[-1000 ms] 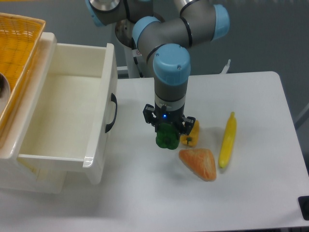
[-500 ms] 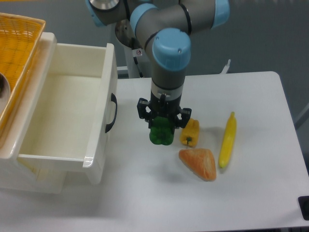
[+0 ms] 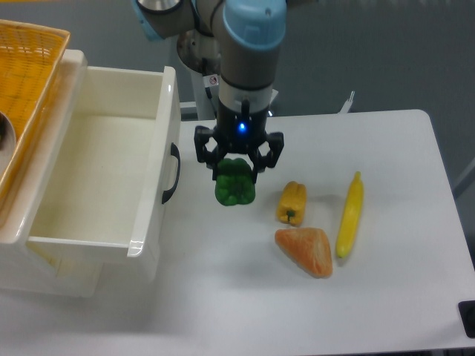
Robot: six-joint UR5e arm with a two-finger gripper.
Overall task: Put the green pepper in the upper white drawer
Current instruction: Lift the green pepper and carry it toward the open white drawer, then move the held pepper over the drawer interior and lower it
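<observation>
Green pepper (image 3: 235, 190) hangs in the grip of the claw (image 3: 237, 169) just left of the frame's centre, its top tucked up between the black fingers (image 3: 204, 145) so that only the lobed lower body shows. The claw is closed on it, pointing down at a slight tilt, with a small blue light glowing on the wrist above. Whether the pepper is touching the counter (image 3: 386, 297) cannot be told for certain from this angle; it appears lifted.

The upper white drawer (image 3: 104, 182) stands pulled open at the left of the frame, its curved black handle (image 3: 173, 173) on the front panel facing the pepper, with a narrow strip of counter between them. The drawer's interior shows pale bare walls and floor; its lower left corner is cut off by the frame edge. Above it, at the upper left, a yellow wicker basket (image 3: 26, 81) is cropped by the frame, and a dark rounded shape inside it is too cut off to identify.

Right of the pepper lie a yellow pepper (image 3: 292, 202), an orange wedge (image 3: 305, 251) below it, and a banana (image 3: 349, 215) farther right, each close to its neighbour. A dark object (image 3: 467, 317) is clipped at the lower right corner. No legible writing shows.
</observation>
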